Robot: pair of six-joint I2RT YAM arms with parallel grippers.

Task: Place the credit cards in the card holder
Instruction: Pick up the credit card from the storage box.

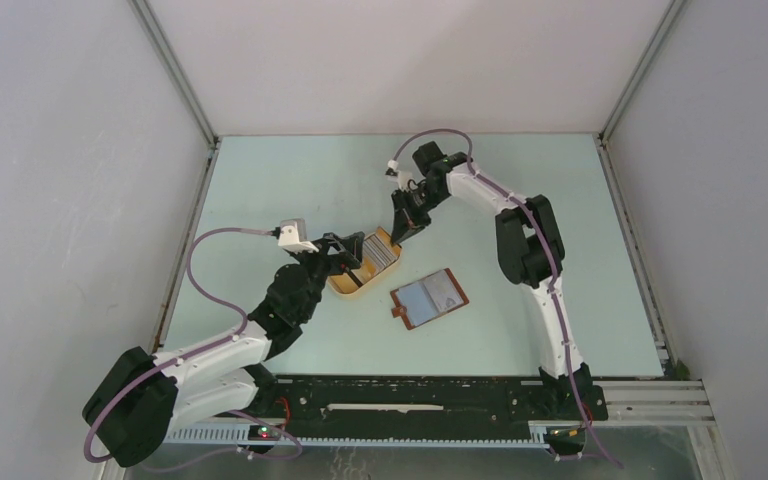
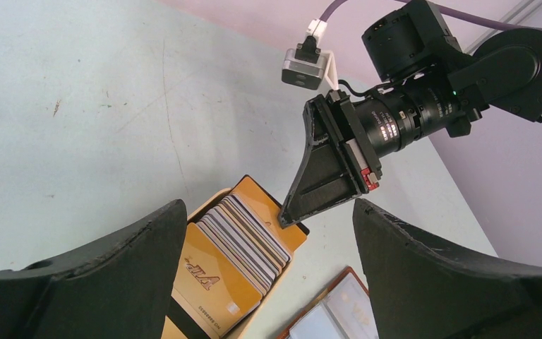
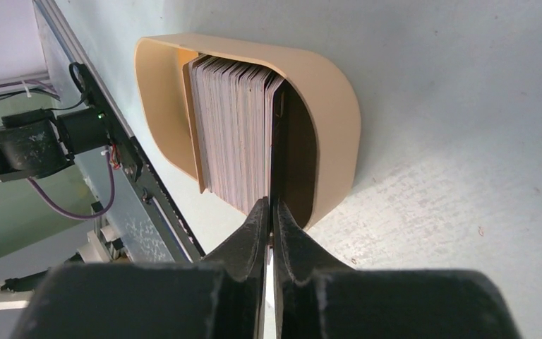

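Scene: pale green table [image 1: 290,190], walled on three sides; two arms reach in from the near edge.
Tray: tan oval tray [image 1: 345,288] near table centre, long axis running diagonally.
Credit cards: a packed row of credit cards [image 1: 380,250] stands on edge inside the tray. L wrist view shows orange faces w/ a striped band of edges btwn them [image 2: 243,240]. R wrist view shows the row edge-on [image 3: 229,127], filling most of the tray [image 3: 332,106], w/ a gap at the end nearest that camera.
Card holder: reddish-brown card holder [image 1: 428,300] lies open and flat on the table, just right of the tray, not touching it. Bluish-grey pockets face up; small strap tab at its near-left corner. One corner shows at the bottom of the L wrist view [image 2: 335,311].
R gripper: R gripper [image 3: 271,212] comes down from the far side onto the tray's far end [image 1: 401,230]. Fingers are pressed together, pinching the top edge of the end card [image 3: 274,141], a thin dark one at that end of the row.
L gripper: L gripper [image 1: 352,255] sits at the tray's left side, fingers spread wide, holding nothing [image 2: 268,208]. It doesn't touch the tray.
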